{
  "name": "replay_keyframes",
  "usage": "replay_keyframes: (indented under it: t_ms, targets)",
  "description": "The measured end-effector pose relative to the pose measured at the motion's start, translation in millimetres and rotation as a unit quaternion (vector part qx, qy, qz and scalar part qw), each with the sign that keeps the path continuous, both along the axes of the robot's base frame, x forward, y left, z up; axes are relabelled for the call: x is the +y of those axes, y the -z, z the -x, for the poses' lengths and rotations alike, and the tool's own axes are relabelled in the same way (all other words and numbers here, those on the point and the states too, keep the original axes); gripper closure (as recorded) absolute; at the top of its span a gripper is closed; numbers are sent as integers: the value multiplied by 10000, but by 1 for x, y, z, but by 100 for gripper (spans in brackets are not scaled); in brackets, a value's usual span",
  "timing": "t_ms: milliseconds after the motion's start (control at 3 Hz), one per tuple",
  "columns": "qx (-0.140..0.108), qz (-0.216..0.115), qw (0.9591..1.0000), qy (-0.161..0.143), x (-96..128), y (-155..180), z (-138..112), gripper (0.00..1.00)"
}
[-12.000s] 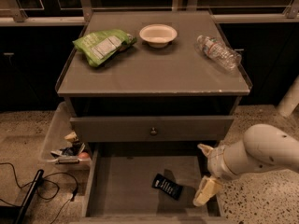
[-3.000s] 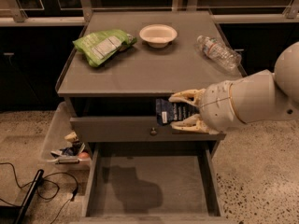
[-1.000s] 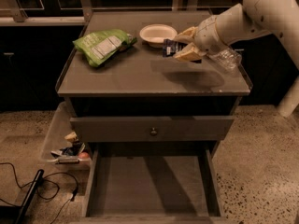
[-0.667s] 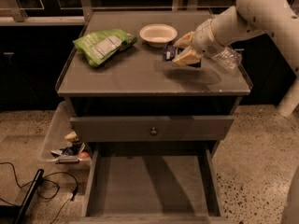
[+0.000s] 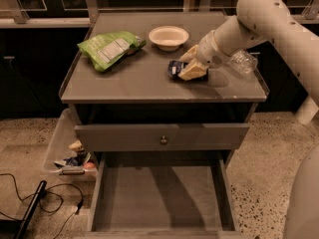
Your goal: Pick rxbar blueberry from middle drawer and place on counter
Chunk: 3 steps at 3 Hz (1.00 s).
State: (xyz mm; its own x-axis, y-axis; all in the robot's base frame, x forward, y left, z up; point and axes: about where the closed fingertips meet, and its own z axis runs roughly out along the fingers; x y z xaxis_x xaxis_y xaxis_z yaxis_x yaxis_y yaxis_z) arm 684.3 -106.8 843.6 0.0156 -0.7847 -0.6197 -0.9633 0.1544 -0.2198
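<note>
The rxbar blueberry (image 5: 174,67), a dark navy bar with white print, lies low at the counter (image 5: 134,81) surface, right of centre, held between the cream fingers of my gripper (image 5: 188,63). Whether the bar rests on the counter or hangs just above it cannot be told. My white arm reaches in from the upper right. The middle drawer (image 5: 159,195) stands pulled open below, its flat grey floor bare.
A green crinkled bag (image 5: 109,48) lies at the counter's back left. A white bowl (image 5: 169,36) sits at the back centre. A clear plastic bottle (image 5: 242,61) lies at the right edge behind my arm. A closed drawer front with brass knob (image 5: 163,140) sits above the open drawer. A bin of clutter (image 5: 70,158) stands left on the floor.
My gripper has carried the bar from in front of the cabinet up over the counter, then lowered it down and slightly left toward the counter surface.
</note>
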Motion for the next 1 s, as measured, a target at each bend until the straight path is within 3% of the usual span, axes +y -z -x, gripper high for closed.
replay_keyframes:
  t_ms: [1000]
  targets:
    - [0, 0, 10000, 0, 0, 0, 0, 13]
